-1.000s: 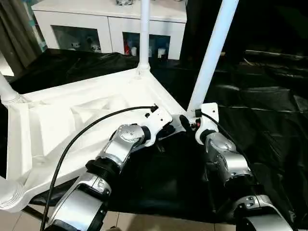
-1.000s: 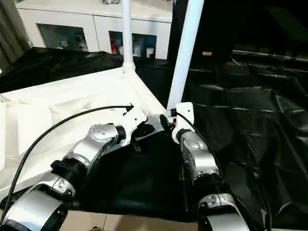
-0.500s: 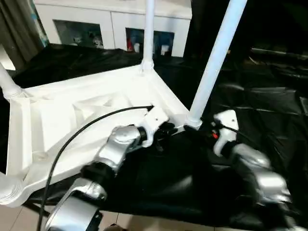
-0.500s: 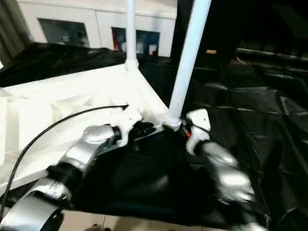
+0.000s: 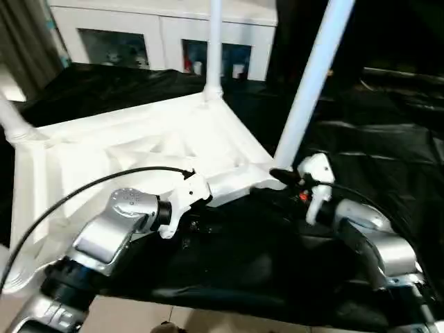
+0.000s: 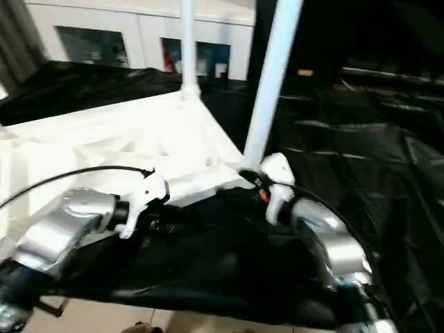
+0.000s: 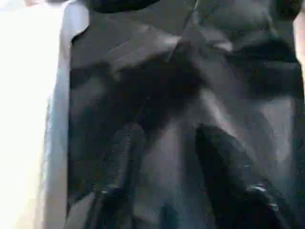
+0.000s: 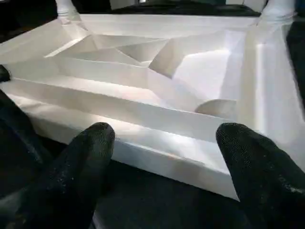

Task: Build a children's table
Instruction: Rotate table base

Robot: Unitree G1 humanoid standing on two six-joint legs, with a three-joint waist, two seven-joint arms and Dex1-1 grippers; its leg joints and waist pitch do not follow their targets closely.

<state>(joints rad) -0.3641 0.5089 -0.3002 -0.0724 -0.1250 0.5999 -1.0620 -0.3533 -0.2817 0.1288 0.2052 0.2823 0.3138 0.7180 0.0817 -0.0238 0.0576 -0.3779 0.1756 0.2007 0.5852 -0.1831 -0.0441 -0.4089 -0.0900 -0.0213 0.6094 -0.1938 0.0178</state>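
Upside-down white tabletop [image 5: 139,149] on the black sheet [image 5: 388,152], ribbed underside up, reaching from the sheet's left edge to about its middle. Legs standing in the corner sockets: far leg [image 5: 214,41] upright at the back corner, near leg [image 5: 309,83] leaning right out of the corner closest to the right arm, a stub of the left leg [image 5: 12,121] at the left corner.

Compared with a second ago: left pincer [image 7: 167,186] pulled back from that near corner, now over bare sheet just off the tabletop's front edge, black fingers [image 7: 224,171] apart with sheet visible between them, nothing held. Right pincer [image 8: 162,162] also drawn back from the near leg's base, now beside the corner, fingers [image 8: 90,152] wide apart and clear of the tabletop's rim, holding nothing. Near leg standing free of both pincers.

Front edge of the tabletop running just past the left pincer; broad stretch of crumpled black sheet open to the right and in front. White glass-door cabinet [image 5: 159,35] beyond the sheet's far edge; pale floor [image 5: 208,322] along the near edge.
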